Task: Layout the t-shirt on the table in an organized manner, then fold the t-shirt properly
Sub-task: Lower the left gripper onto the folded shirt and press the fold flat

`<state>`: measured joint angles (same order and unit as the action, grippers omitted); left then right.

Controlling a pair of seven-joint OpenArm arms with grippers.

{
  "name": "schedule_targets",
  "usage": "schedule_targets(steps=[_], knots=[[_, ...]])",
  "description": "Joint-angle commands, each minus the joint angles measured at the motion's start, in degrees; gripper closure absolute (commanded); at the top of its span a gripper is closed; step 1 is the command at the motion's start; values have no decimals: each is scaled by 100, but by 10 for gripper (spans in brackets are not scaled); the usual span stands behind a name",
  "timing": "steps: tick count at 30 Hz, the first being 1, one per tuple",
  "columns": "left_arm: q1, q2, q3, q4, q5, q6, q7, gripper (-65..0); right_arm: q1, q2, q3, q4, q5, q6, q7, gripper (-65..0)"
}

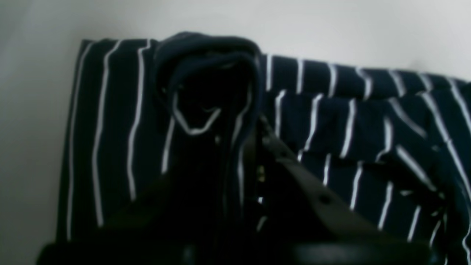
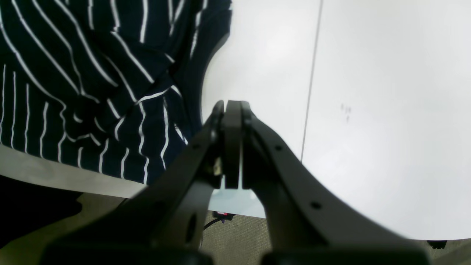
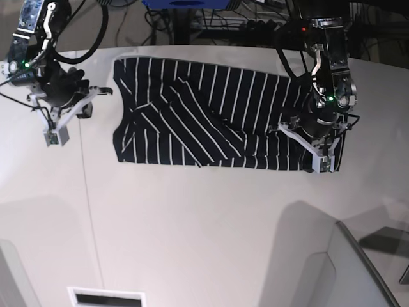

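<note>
Left gripper [image 1: 235,121] clamped on bunched t-shirt [image 3: 211,118] edge; right gripper [image 2: 232,110] jaws together, empty, beside t-shirt on table [image 3: 204,217].

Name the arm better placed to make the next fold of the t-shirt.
Left, probably. Its pincer is shut on a bunched edge of the t-shirt. The right pincer is shut, holds nothing, and hangs over bare table beside the shirt.
</note>
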<state>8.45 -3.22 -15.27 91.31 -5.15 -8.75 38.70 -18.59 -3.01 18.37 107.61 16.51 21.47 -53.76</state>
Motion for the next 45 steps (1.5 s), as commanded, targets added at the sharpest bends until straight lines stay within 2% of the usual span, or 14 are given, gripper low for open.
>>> schedule_targets(steps=[1, 7, 45], knots=[[-111, -42, -7, 60, -8, 36, -85, 0, 44, 15, 5, 91, 76, 11, 88, 0], [-225, -7, 335, -344, 0, 45, -85, 0, 44, 15, 5, 91, 76, 11, 88, 0], [-357, 28, 344, -476, -17, 45, -94, 0, 61, -3, 5, 91, 76, 11, 88, 0]])
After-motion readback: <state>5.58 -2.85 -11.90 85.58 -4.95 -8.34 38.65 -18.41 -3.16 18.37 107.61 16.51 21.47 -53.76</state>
